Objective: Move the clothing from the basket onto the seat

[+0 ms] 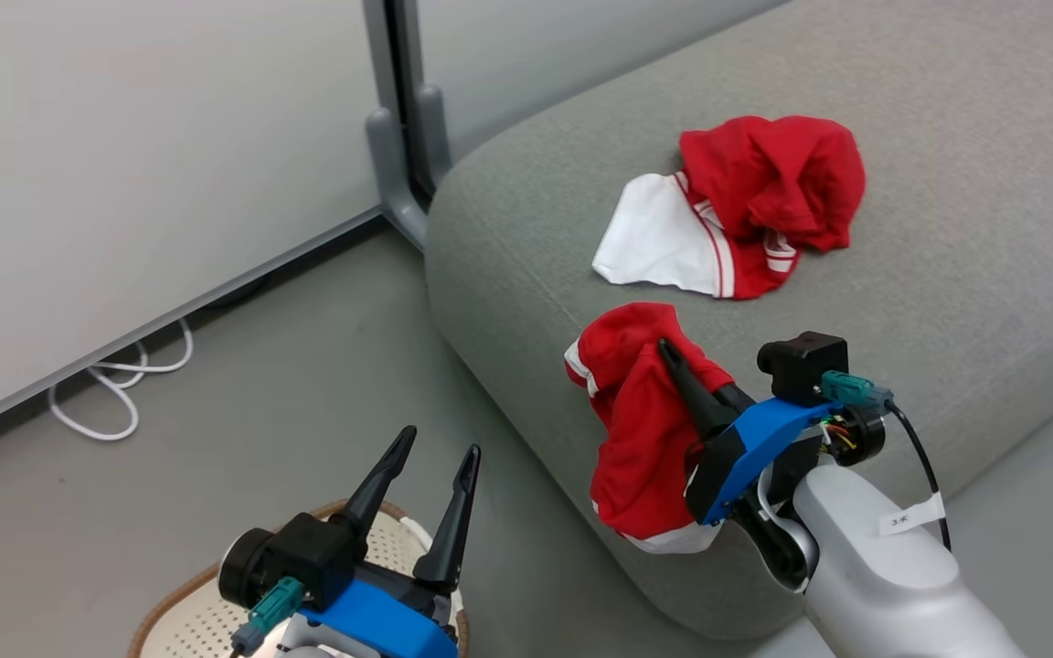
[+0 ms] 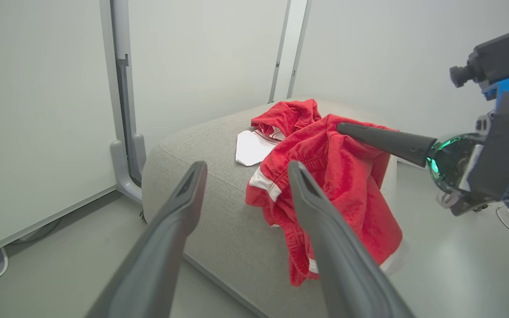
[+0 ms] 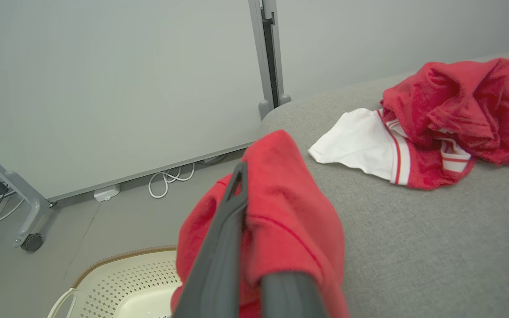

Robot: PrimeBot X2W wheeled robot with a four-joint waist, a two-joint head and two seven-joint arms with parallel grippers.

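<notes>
Shirt (image 1: 636, 439) hangs pinched in my right pincer (image 1: 670, 361) at the seat's (image 1: 947, 228) edge; left pincer (image 1: 441, 440) spread. I'd carry it inward before releasing.

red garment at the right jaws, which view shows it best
The left wrist view: the red garment shows large, top to white hem, hanging over the seat edge, one finger crossing it. The head view has it smaller, partly behind the right gripper. The right wrist view cuts it off close up.
</notes>
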